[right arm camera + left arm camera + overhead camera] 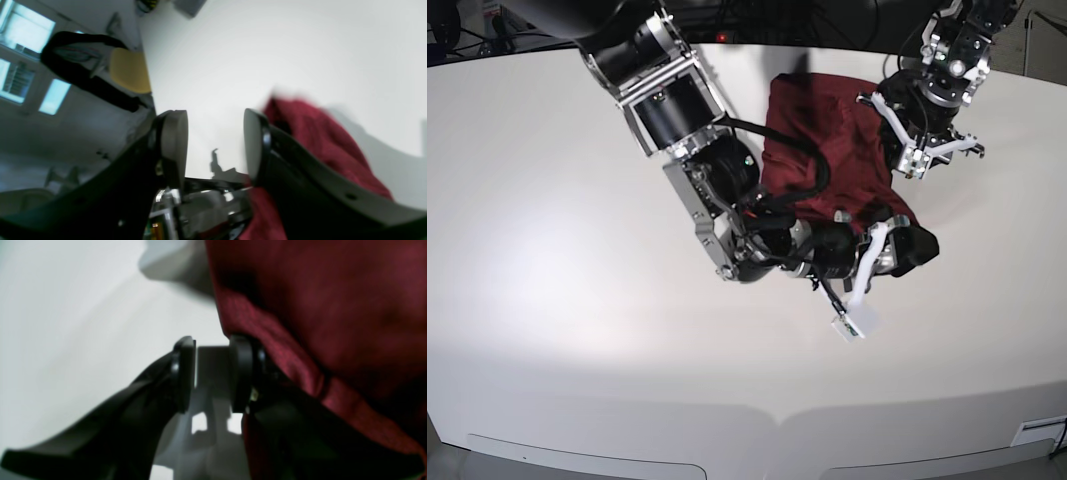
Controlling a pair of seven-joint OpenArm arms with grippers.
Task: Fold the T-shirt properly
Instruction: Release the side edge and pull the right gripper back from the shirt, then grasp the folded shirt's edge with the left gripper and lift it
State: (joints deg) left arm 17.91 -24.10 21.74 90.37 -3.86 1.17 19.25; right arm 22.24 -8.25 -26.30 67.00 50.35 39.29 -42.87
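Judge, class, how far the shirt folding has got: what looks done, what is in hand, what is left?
Done: the T-shirt lies gathered into a compact, roughly rectangular bundle on the table. In hand: nothing; the right gripper and left gripper both stand open with no cloth between the jaws, the left right beside the fabric, the right well above the table. Left: the near edge still looks lumpy and wrinkled, so probably a last fold or tidy-up.

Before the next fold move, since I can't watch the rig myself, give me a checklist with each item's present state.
1. Right gripper free of cloth: ok, jaws apart, nothing between them.
2. Left gripper free of cloth: ok, gap between pads empty, though fabric lies against the outside of one finger.
3. T-shirt lying flat: not ok, bunched and wrinkled.
4. T-shirt fully on the table: ok.
5. Sleeves located: cannot tell, the right arm covers the near edge.
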